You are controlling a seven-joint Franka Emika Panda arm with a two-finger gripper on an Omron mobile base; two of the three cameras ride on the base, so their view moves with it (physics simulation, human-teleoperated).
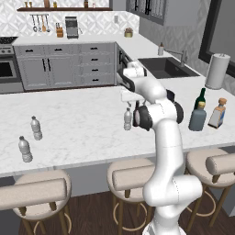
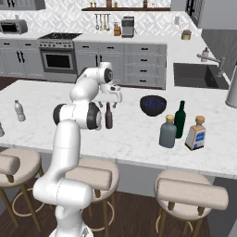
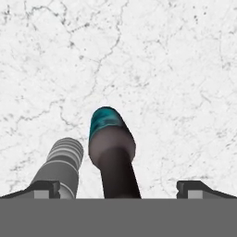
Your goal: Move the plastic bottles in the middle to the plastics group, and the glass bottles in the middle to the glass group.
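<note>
Hovering spread over the slim brown bottle point(image 3: 112, 152) and clear water bottle point(image 1: 127, 119) mid-counter, the gripper point(image 3: 115, 187) pinches nothing. The grey-blue bottle point(image 2: 167, 132) already stands beside the glass group point(image 2: 180, 119) near the counter's right end; two remain.

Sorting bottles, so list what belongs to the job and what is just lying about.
Job: left water bottles, middle water bottle, slim brown bottle, grey-blue bottle, green wine bottle, squarish clear bottle.
Lying about: dark blue bowl, paper towel roll.

Bright, even, shadowless, slightly soft
</note>
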